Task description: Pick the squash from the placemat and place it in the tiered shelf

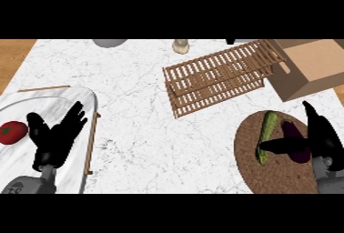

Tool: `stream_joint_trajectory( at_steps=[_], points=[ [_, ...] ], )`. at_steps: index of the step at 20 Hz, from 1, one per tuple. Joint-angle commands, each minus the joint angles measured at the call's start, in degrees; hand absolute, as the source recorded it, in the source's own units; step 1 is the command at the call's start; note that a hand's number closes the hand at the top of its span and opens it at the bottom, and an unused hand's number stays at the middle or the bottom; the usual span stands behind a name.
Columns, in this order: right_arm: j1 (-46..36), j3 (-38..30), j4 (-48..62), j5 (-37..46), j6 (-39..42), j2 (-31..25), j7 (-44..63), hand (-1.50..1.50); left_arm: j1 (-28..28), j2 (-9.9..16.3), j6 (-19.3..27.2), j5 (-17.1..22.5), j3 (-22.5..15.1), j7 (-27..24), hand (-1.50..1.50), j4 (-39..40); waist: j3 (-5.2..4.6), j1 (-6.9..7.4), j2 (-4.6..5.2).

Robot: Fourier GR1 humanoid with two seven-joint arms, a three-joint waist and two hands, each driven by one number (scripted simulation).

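The squash (268, 135) — a long green vegetable — lies on the round brown placemat (259, 170) at the lower right of the frame, so the task is at its first stage: nothing has been lifted yet. Beside the squash, a little to its right, lies a dark purple eggplant (293, 137), partly covered by the right hand (321, 136). That hand is over the mat with its fingers stretched toward the top of the frame and its thumb reaching left to the squash; the fingers are straight and curl round nothing.

The wooden slatted tiered shelf (218, 77) stands in the upper middle of the frame, well apart from the mat, with a cardboard box (309, 68) just beside it at the upper right. Its slats hold nothing.

The left hand (55, 135) rests open at the lower left over a marble tray (87, 150), next to a tomato (12, 132).

Still left — closing on the squash, lifting it, carrying it up and left to the shelf, and setting it down.
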Motion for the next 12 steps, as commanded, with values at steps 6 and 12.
stream_joint_trajectory(
  at_steps=[6,12],
  points=[
    [-3.41,-0.21,5.25,6.17,0.63,6.22,7.62,-1.5,0.14,-1.49,-0.9,-1.08,0.54,2.84,0.0,2.76,-0.59,-0.4,0.54],
    [-1.69,-1.47,10.83,9.31,0.23,8.83,3.8,-1.5,0.94,-2.62,-0.32,-2.6,0.29,3.5,0.0,0.84,-0.56,-0.37,0.55]
  ],
)
